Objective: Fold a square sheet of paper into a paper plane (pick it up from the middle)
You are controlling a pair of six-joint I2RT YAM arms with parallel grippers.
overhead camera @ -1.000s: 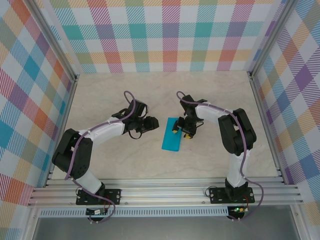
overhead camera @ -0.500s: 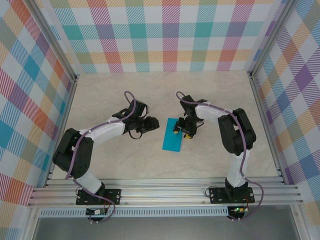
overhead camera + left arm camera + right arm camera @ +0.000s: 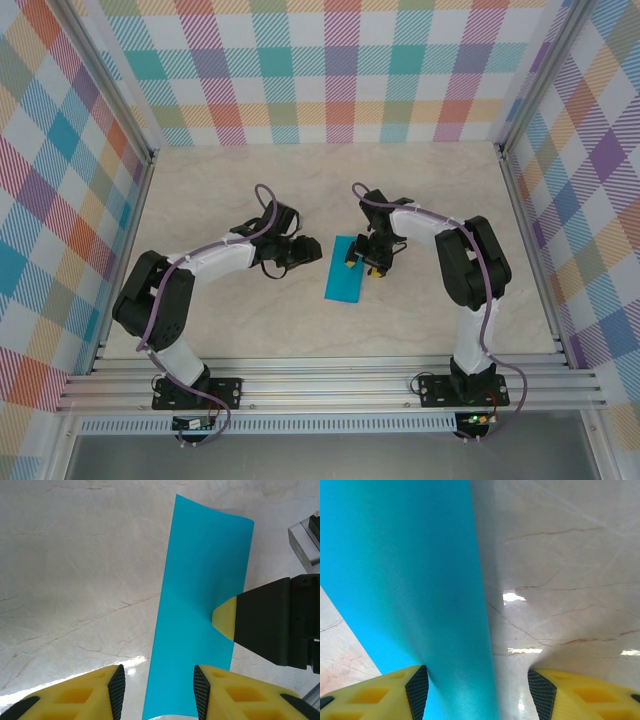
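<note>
sheet of paper (image 3: 342, 271): teal, narrow rectangle, flat on table (image 3: 250, 330) between arms | left gripper (image 3: 308, 252): jaws spread, just beside paper's left edge, holding nothing | right gripper (image 3: 358, 262): jaws spread astride paper's right edge, one fingertip (image 3: 225, 620) touching paper

On the table (image 3: 250, 320), the paper (image 3: 340, 285) lies right of the left gripper (image 3: 311, 251), under the right gripper (image 3: 358, 265).

Plaid walls (image 3: 340, 70), pale marble tabletop (image 3: 250, 330)
</note>
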